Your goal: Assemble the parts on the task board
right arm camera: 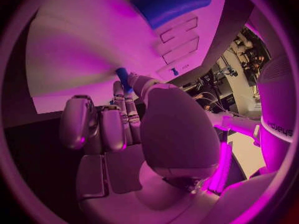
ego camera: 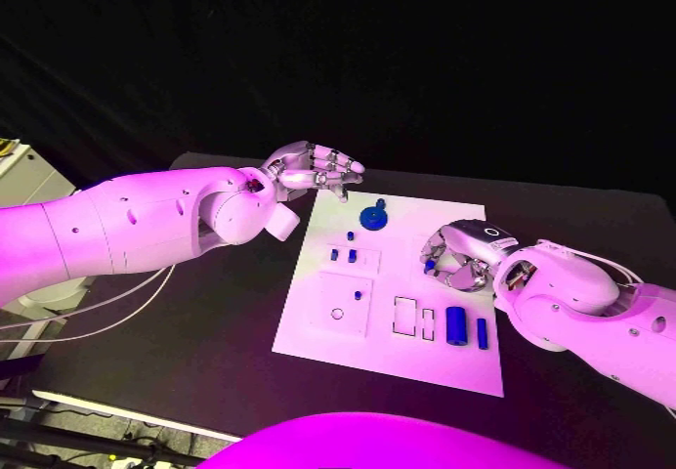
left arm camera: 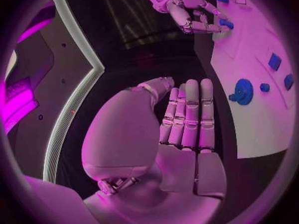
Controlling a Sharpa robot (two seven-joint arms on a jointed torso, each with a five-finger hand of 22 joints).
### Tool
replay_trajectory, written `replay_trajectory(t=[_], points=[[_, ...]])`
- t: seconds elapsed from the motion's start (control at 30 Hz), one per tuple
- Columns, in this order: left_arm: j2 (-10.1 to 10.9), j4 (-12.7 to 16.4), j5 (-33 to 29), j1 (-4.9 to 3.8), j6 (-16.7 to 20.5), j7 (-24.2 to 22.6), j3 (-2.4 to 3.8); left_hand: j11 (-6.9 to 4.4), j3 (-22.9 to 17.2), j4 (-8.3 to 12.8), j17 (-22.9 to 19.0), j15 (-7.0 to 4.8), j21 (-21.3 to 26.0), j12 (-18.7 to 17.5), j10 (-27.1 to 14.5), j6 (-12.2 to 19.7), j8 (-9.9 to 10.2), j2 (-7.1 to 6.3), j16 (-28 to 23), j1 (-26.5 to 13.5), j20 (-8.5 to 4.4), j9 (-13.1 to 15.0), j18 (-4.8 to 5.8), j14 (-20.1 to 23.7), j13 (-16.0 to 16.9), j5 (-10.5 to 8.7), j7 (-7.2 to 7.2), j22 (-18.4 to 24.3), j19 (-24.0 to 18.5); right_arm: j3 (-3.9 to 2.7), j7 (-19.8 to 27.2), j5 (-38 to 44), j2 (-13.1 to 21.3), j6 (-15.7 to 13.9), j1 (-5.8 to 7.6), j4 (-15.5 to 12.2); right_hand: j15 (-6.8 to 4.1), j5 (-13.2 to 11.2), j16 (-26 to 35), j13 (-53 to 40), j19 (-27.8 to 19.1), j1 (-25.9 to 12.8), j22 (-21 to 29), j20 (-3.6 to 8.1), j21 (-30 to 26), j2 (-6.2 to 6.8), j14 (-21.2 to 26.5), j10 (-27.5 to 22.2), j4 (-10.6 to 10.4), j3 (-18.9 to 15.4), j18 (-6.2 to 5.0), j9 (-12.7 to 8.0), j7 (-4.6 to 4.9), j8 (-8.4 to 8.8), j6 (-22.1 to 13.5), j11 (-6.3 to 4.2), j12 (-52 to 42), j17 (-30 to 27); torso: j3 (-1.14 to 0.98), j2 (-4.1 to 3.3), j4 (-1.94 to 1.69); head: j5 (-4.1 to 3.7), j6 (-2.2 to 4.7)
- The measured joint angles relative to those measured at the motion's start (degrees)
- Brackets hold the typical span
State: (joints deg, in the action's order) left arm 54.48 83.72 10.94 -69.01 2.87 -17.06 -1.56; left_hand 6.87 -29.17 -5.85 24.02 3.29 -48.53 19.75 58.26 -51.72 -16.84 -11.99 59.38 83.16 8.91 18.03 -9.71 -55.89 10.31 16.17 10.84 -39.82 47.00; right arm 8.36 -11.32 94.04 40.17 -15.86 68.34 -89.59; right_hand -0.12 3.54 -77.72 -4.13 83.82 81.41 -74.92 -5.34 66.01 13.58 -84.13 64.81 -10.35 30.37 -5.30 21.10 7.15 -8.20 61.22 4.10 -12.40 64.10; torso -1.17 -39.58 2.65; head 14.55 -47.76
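The white task board (ego camera: 321, 322) lies in the middle of the black table. My right hand (ego camera: 458, 256) hovers over the board's right side and pinches a small blue peg (ego camera: 430, 264) between thumb and finger; the same peg (right arm camera: 123, 77) stands at the fingertips in the right wrist view. My left hand (ego camera: 313, 168) hangs above the board's far left corner, fingers straight and holding nothing. A blue gear (ego camera: 373, 217) sits on the board's far part, just right of the left hand. The left wrist view has that gear (left arm camera: 241, 91) beyond the flat palm (left arm camera: 187, 114).
Small blue pegs (ego camera: 350, 235) stand near the board's middle. A blue cylinder (ego camera: 456, 325) and a thin blue bar (ego camera: 482, 333) lie at the near right, beside two rectangular slots (ego camera: 404, 316). A ring hole (ego camera: 337, 314) marks the near left. Bare black table surrounds the board.
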Motion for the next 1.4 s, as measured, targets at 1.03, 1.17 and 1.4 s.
replay_trajectory(t=[1.03,1.17,1.4], points=[[0.0,0.0,-0.2,0.0,-0.3,0.2,0.0,0.0,0.2,-0.2,0.1,0.15,0.0,0.0,0.0,0.0,0.0,0.61,0.0,-0.6,0.0,0.0,0.0,-0.2,0.0,0.0,0.0,0.0,0.0,-1.15,-0.1,-0.3,4.0,-6.9,0.52,-6.3,-1.85,-0.3,-0.2,-0.4,0.2,0.4,0.0,1.66,3.8,-2.21,0.0,4.1,5.6,3.5,0.92,2.6,-0.92,-3.27,2.7,0.62,0.2,1.1,0.01,0.04,0.04,-0.08,0.44],[-0.1,0.1,-0.2,0.0,-0.4,0.2,0.0,0.0,0.2,-0.2,0.1,0.21,0.0,0.0,0.0,0.0,0.0,0.61,0.0,-0.6,0.0,0.0,0.0,-0.2,0.0,0.0,0.0,0.0,0.0,-1.45,0.0,-1.2,5.3,-7.3,0.73,-9.1,-1.85,-0.3,-0.2,-0.4,0.2,0.4,0.0,1.66,3.8,-2.22,0.0,4.1,5.7,3.3,0.93,2.7,-0.92,-3.27,2.7,0.62,0.3,1.1,0.01,0.0,0.01,0.02,0.6],[-0.2,0.1,-0.2,0.0,-0.4,0.1,0.0,0.0,0.2,-0.2,0.1,0.21,0.0,0.0,0.0,0.0,0.0,0.61,0.0,-0.6,0.0,0.0,0.0,-0.2,0.0,0.0,0.0,0.0,0.0,-1.62,0.4,-2.4,3.7,-7.8,0.74,-12.6,-1.85,-0.3,-0.2,-0.4,0.2,0.6,0.0,1.65,3.8,-2.44,0.0,4.1,5.9,3.5,0.93,2.7,-0.91,-3.26,2.7,0.63,0.5,1.1,-0.06,-0.01,0.08,0.94,0.17]])
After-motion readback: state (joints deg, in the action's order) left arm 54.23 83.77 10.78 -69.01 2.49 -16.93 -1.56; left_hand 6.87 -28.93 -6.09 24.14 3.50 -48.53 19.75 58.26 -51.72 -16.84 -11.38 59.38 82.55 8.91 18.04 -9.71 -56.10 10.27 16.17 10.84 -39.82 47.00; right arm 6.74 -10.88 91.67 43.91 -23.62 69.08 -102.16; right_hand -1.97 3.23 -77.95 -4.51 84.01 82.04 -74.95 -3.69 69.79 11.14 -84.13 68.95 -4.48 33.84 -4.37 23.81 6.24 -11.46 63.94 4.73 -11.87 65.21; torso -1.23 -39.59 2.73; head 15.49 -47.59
